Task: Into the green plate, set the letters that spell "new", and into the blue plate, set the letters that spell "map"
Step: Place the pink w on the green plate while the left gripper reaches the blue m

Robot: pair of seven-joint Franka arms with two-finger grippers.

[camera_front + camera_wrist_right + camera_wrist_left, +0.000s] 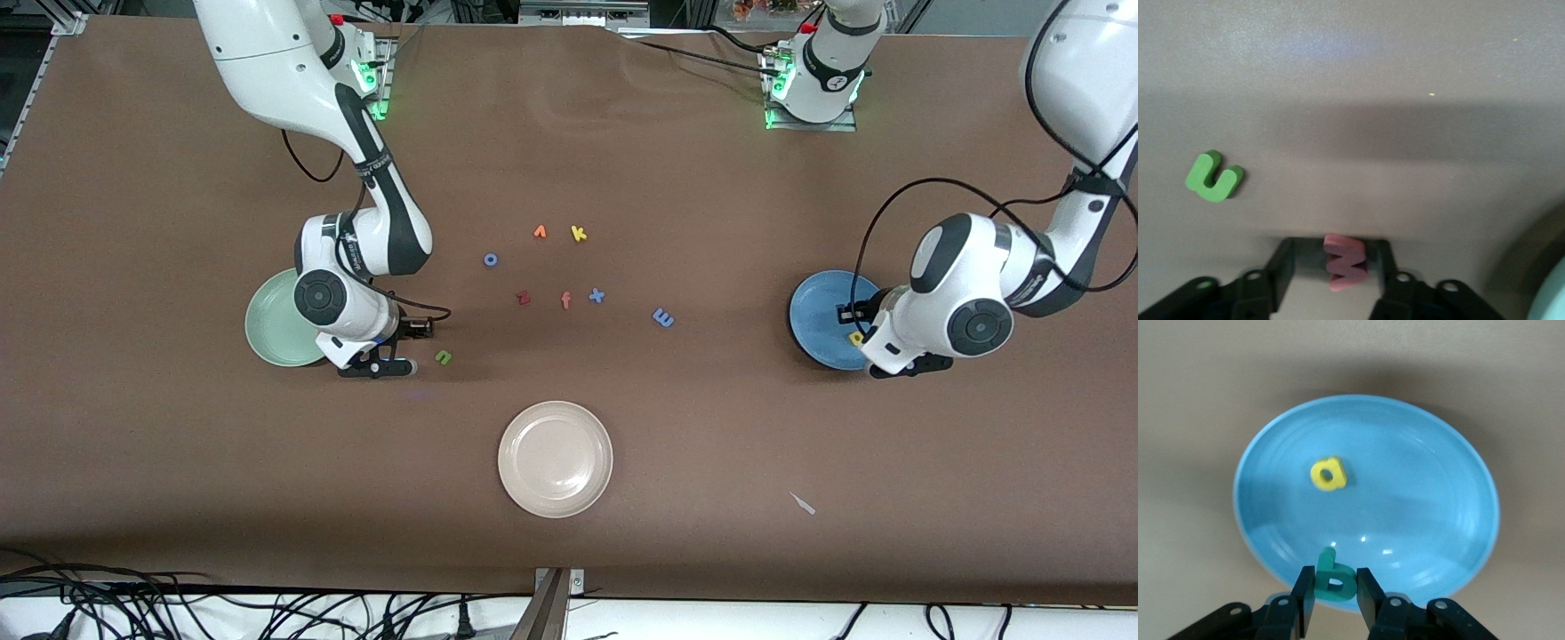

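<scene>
Reaching down from its base at the top of the front view, the right arm bends sharply at the elbow and brings the right gripper low to the table just beside the green plate. In the right wrist view the pinkish-red w sits between the fingers, which stand a little wider than the letter with a gap on either side, so no grip shows. The green n lies on the table near that gripper, toward the middle of the table.

The left arm curves in from the table's edge, its wrist folded over the blue plate. The left gripper is clamped on the teal p, held over the plate's rim. The yellow a lies inside the blue plate.

The light blue m rests on the table between the plates, nearer the blue one. The cream-white plate sits nearest the front camera.
</scene>
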